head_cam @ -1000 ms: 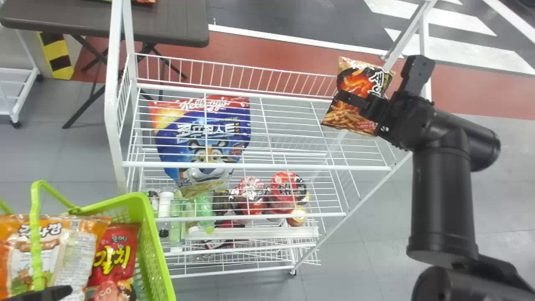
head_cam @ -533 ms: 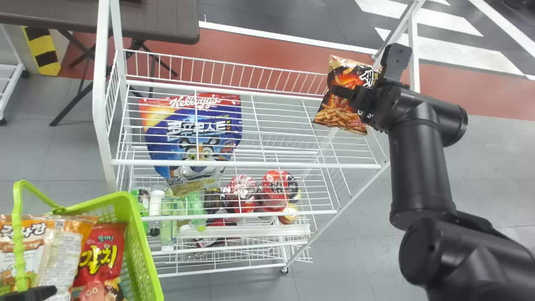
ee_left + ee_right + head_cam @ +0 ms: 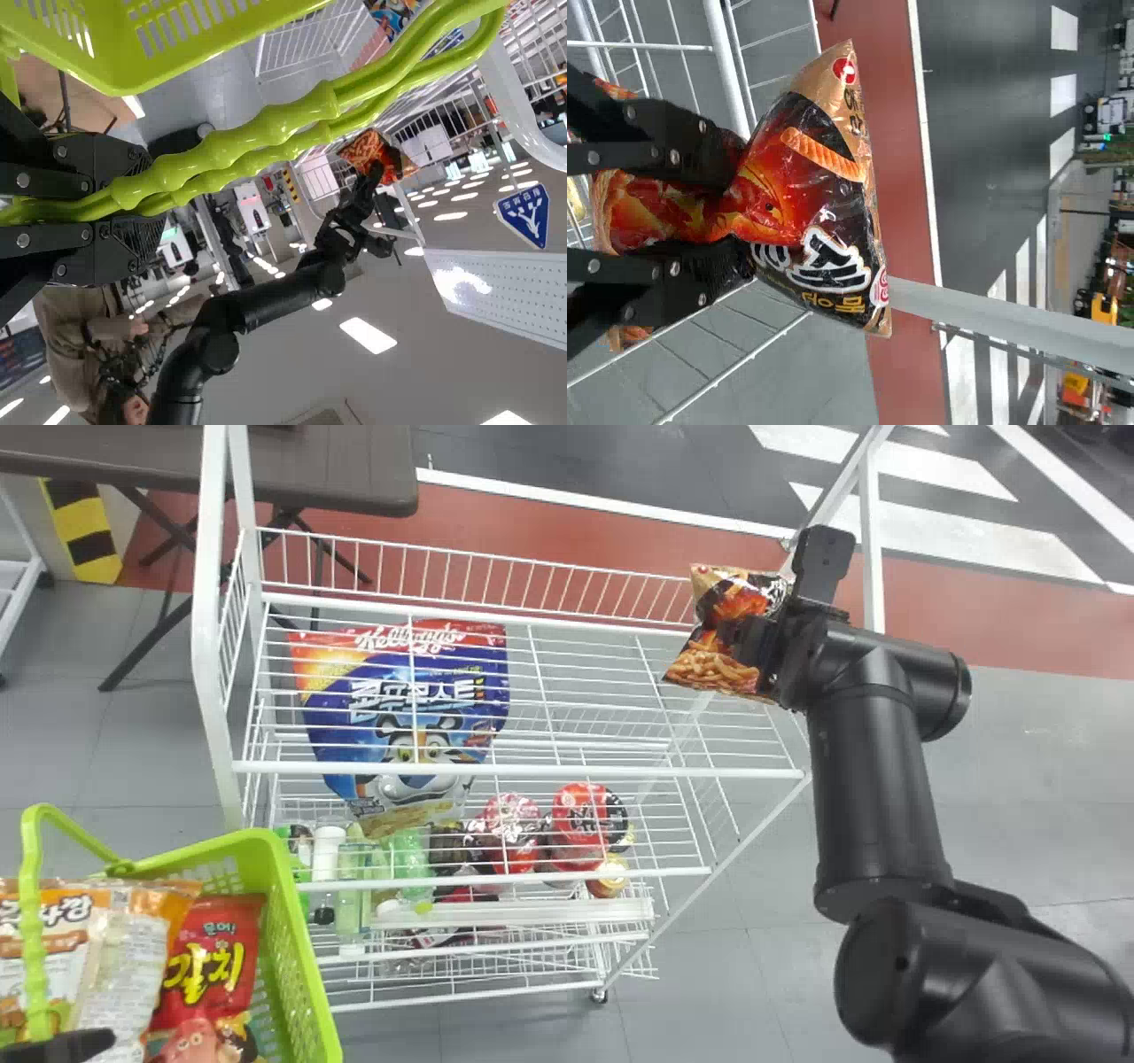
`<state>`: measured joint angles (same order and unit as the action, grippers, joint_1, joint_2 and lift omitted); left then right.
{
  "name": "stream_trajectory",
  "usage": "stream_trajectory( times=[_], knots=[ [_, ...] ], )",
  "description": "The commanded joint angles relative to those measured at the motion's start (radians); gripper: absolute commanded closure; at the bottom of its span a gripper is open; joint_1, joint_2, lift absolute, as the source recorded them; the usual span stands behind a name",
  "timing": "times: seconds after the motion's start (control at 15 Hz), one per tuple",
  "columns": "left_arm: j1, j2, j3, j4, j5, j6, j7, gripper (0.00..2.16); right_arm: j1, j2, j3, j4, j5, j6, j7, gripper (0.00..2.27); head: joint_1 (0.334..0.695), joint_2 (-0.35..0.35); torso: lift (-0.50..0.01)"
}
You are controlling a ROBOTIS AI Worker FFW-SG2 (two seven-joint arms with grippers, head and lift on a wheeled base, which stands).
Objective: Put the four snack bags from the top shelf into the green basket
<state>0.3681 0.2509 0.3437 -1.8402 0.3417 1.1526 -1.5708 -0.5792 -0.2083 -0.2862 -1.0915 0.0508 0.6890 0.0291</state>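
Head view: at upper right, the right gripper point(image 3: 753, 646) grasps a snack bag point(image 3: 719, 671) near the right end of the top shelf point(image 3: 514, 770); at lower left, the green basket point(image 3: 306, 965) holds an orange bag point(image 3: 66, 915) and a red bag point(image 3: 217, 957). Left wrist view: the left gripper point(image 3: 80, 1043) is clenched around the basket's green handles point(image 3: 257, 128). Right wrist view: the snack bag bulges beyond the fingers point(image 3: 664, 133) squeezing its middle.

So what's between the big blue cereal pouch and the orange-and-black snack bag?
Just bare white wire shelving, as the head view shows.
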Motion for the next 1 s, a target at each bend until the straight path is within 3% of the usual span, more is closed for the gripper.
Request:
stream_trajectory(
  times=[0.0, 0.27, 0.53, 0.73, 0.93],
  knots=[
    [0.000, -0.001, 0.003, 0.004, 0.002, 0.000, -0.010, 2.15, 0.052, 0.010, -0.002, -0.080, -0.028, -0.021, 0.000, 2.26, 0.695, -0.335, 0.000],
    [0.000, -0.005, 0.014, 0.006, 0.000, 0.000, -0.010, 2.15, 0.236, 0.021, 0.047, -0.450, -0.236, 0.059, -0.001, 2.26, 0.695, -0.317, 0.000],
    [-0.001, -0.007, 0.021, 0.007, 0.000, 0.000, -0.010, 2.15, 0.452, 0.067, 0.148, -0.884, -0.440, 0.228, -0.005, 2.26, 0.695, -0.221, 0.000],
    [-0.011, -0.007, 0.023, 0.018, 0.000, 0.000, -0.010, 2.15, 0.596, 0.070, 0.268, -1.070, -0.591, 0.289, -0.006, 2.26, 0.695, -0.062, 0.000],
    [-0.021, -0.007, 0.023, 0.021, -0.001, 0.000, -0.010, 2.15, 0.668, 0.070, 0.400, -1.145, -0.674, 0.439, -0.028, 2.26, 0.695, 0.078, 0.000]
  ],
)
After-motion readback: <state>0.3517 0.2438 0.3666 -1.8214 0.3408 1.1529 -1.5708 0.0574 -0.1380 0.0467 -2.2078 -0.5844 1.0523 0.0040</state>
